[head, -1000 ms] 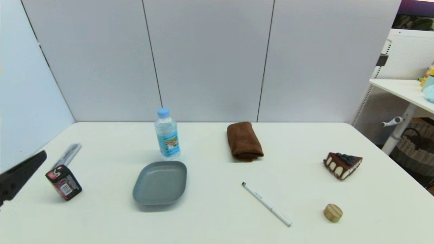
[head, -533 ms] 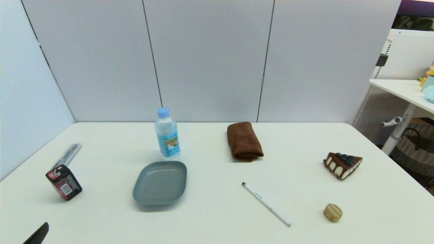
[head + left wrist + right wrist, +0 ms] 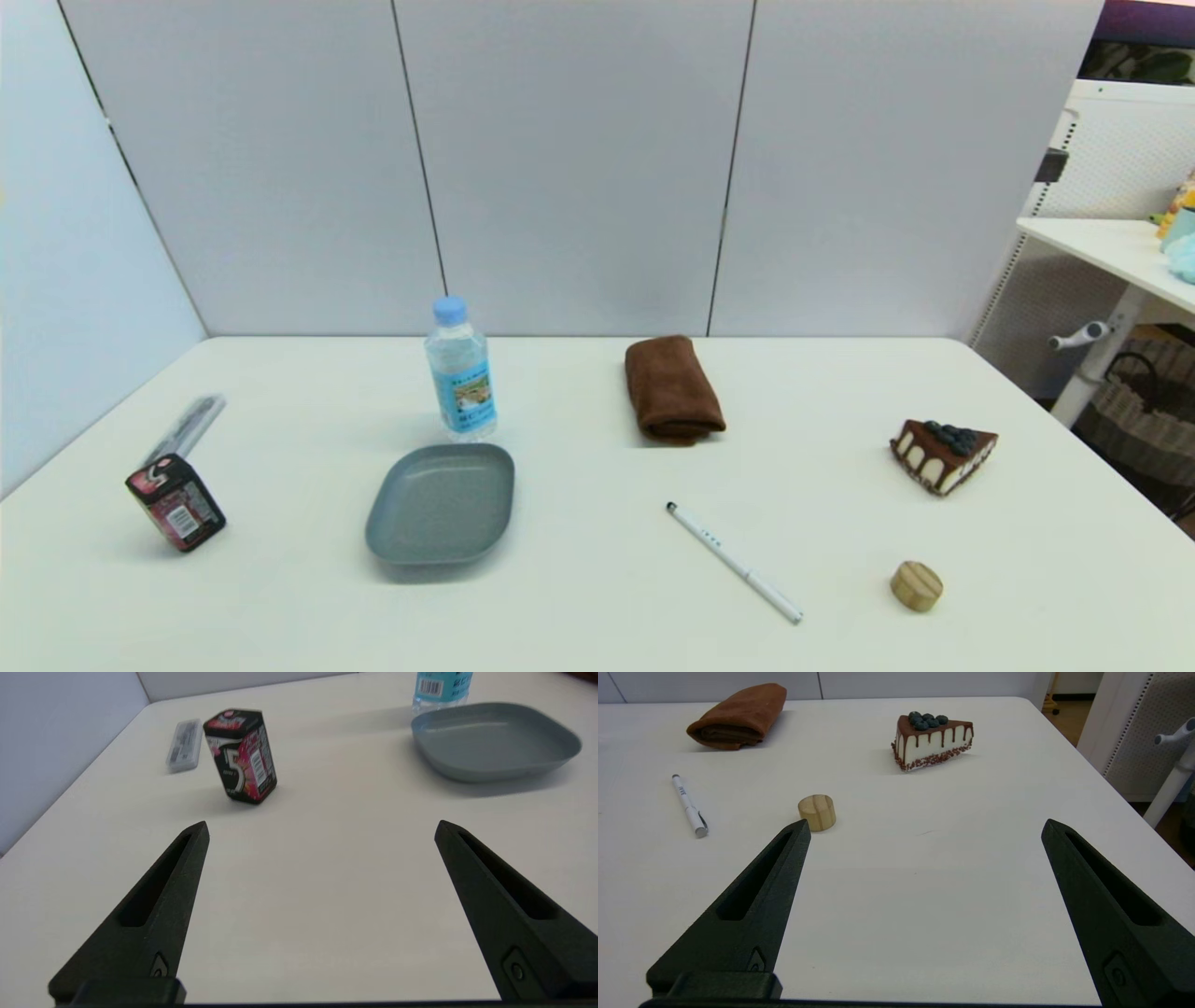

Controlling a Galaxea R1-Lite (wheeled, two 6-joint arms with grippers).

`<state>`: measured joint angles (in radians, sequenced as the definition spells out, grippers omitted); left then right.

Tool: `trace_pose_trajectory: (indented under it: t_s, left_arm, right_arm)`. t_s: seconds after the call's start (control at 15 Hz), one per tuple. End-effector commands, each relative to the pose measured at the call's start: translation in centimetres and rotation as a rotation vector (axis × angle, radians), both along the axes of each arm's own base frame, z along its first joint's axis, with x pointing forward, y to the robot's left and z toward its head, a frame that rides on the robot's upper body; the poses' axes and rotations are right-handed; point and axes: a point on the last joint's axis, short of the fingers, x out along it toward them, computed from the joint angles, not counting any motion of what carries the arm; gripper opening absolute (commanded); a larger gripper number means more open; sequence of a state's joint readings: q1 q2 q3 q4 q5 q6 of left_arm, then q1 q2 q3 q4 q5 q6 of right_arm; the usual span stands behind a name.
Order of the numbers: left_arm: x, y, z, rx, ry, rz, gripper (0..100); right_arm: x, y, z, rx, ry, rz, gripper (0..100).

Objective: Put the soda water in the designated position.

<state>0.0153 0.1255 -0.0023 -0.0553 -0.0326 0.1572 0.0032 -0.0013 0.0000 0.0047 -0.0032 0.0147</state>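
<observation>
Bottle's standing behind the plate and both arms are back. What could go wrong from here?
1. The soda water stands upright right behind the grey plate; a low reach over the plate may clip its rim.
2. The bottle is tall and narrow, so a high or off-centre pinch could tip it.
3. The open left end effector faces the dark box, which looks tilted and easily toppled.

Soda water [image 3: 459, 371] hemmed in front by grey plate [image 3: 442, 504], just beside; flanks and top open. Brown towel [image 3: 672, 389] well apart rightward.
</observation>
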Motion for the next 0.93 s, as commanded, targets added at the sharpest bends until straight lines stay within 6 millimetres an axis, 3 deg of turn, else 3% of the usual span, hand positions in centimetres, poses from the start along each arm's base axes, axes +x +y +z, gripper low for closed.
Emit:
trace_pose_trajectory:
  t_s: [0.07,0.33,0.47,0.6,0.93]
  left_arm:
    - [-1.07,0.03,-0.64,0.014,-0.080,0.003,100]
    - [-1.04,0.02,-0.71,0.072,-0.084,-0.002,100]
    - [-1.02,0.03,-0.64,0.220,-0.098,-0.001,100]
    - [-1.02,0.03,-0.64,0.217,-0.098,0.001,100]
    - [-1.02,0.07,-0.86,-0.067,-0.069,0.021,100]
  right_arm:
    - [0.02,0.00,-0.04,0.001,0.003,0.000,100]
    - [0.02,0.00,-0.04,-0.001,0.003,0.000,100]
    - [0.02,0.00,-0.04,0.001,0.003,0.000,100]
    - [0.02,0.00,-0.04,0.001,0.003,0.000,100]
    - [0.02,0.00,-0.04,-0.001,0.003,0.000,100]
